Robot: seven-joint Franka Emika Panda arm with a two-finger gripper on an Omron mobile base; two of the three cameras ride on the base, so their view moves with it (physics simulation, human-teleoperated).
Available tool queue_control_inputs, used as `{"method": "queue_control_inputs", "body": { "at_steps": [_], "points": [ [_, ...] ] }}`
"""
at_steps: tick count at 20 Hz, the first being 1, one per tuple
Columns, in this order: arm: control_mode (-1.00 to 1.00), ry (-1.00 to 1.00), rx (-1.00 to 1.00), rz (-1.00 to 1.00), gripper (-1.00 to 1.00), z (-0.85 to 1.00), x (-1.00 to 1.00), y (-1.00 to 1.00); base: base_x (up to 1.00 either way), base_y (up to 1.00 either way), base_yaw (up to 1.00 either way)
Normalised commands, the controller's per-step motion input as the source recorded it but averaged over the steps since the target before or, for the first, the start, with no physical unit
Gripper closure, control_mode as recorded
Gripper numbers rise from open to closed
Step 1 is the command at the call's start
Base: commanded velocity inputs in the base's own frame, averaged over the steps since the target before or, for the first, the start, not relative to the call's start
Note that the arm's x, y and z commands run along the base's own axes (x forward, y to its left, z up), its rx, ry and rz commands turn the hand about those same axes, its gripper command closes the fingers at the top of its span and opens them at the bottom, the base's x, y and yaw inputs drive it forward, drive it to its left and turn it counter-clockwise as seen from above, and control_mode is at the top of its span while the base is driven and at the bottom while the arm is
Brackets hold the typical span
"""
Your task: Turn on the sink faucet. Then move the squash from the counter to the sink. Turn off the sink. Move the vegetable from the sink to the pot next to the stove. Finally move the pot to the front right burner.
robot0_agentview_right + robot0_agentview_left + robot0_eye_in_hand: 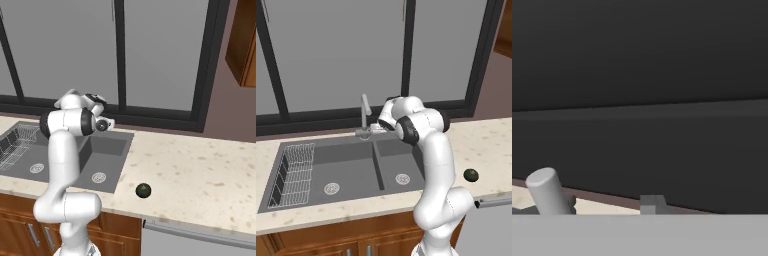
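A white robot arm bends over a dark grey double sink (351,167) set into a beige speckled surface (200,170) below a wide dark-framed window (406,50). The arm's wrist reaches to the back rim of the sink, and the tool (372,130) sits right at the base of the slim grey faucet (364,114), beside its side lever. Whether the tool's fingers are spread or pressed together cannot be told, nor whether they touch the lever. No water is seen running from the spout. In the hand view, a pale grey cylinder (548,192) stands at lower left against the dark window frame, with a small grey block (652,204) low in the middle. A wire rack (293,172) lies in the left basin, and each basin has a round silver drain. The squash (143,190), a small dark green ball, rests on the surface to the right of the sink, near the front edge and well apart from the tool.
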Motion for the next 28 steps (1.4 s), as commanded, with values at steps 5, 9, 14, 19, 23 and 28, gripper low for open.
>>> {"method": "queue_control_inputs", "body": {
  "at_steps": [5,9,14,19,23,28],
  "points": [
    [-1.00,0.04,0.06,0.00,1.00,-0.41,0.00,-0.71,0.00,0.00,0.00],
    [-1.00,0.00,0.07,0.00,1.00,-0.40,0.00,-0.74,0.00,0.00,0.00],
    [-1.00,0.00,0.07,0.00,1.00,-0.42,0.00,-0.74,0.00,0.00,0.00],
    [-1.00,0.00,0.08,0.00,1.00,-0.44,0.00,-0.69,0.00,0.00,0.00],
    [-1.00,0.00,0.09,0.00,1.00,-0.32,0.00,-0.55,0.00,0.00,0.00],
    [-1.00,0.01,0.10,0.00,1.00,-0.33,0.00,-0.52,0.00,0.00,0.00]
  ]
}}
